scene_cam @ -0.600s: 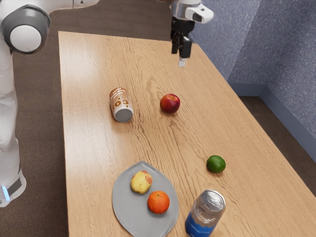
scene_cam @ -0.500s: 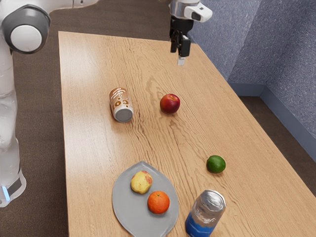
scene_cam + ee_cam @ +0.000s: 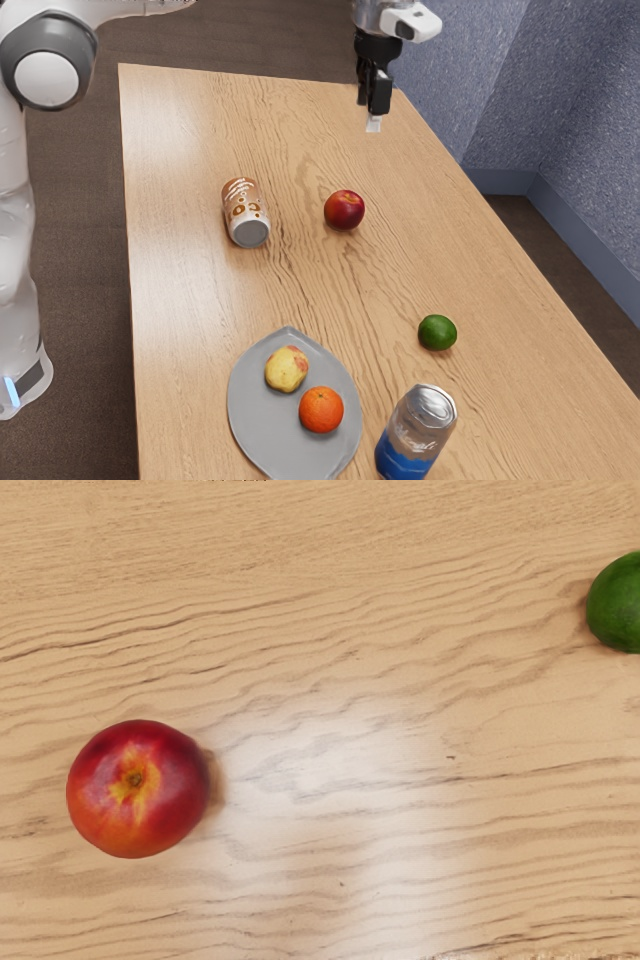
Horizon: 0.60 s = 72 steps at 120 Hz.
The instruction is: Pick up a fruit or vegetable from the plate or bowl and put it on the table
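Grey and flat, the plate (image 3: 258, 440) is lying at the lower left of the exterior view, carrying the two candidates for my pick. The orange (image 3: 321, 410) is resting nearer the bottom of the frame, with the yellow, red-blotched fruit or vegetable (image 3: 286, 369) sitting just beside it, up and to its left. To the plate's right, a silver-and-blue can (image 3: 415, 435) is standing upright, close enough that I am judging it a bump risk.

Farther up, the lime (image 3: 437, 333) is resting right of centre. Beyond it the nectarine (image 3: 344, 210) is sitting above centre, and the brown-and-white can (image 3: 246, 212) is lying on its side to the nectarine's left. The wrist view is showing that nectarine and part of the lime.

Farthest off, near the top right, my gripper (image 3: 373, 114) is hanging above the table (image 3: 180, 300); I cannot tell whether my jaws are spread or pressed together. From them the plate is lying well apart, down the frame and somewhat left, past the nectarine. I am judging the approach still to be made; the orange is looking round, so my wrist's turn should matter little.
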Each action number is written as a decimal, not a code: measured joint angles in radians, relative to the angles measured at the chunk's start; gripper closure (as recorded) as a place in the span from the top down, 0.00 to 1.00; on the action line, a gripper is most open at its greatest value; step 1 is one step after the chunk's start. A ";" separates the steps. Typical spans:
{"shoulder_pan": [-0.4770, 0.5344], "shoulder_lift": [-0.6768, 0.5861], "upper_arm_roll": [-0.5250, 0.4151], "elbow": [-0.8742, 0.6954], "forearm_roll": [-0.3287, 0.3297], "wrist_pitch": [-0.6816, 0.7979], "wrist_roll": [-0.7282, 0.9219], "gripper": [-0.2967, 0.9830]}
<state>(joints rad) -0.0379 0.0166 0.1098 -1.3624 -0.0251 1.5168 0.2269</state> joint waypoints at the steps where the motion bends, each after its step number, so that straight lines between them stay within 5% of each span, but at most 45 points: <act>1: -0.007 0.000 0.000 0.000 0.000 -0.001 0.000 0.77; 28: -0.283 -0.004 -0.002 -0.033 0.001 -0.026 0.009 0.77; 44: -0.495 -0.137 0.001 -0.306 0.002 0.066 0.013 0.77; 72: -0.488 -0.131 0.003 -0.513 -0.034 0.280 0.026 0.77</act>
<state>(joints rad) -0.5259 -0.1148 0.1127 -1.8754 -0.0591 1.7971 0.2527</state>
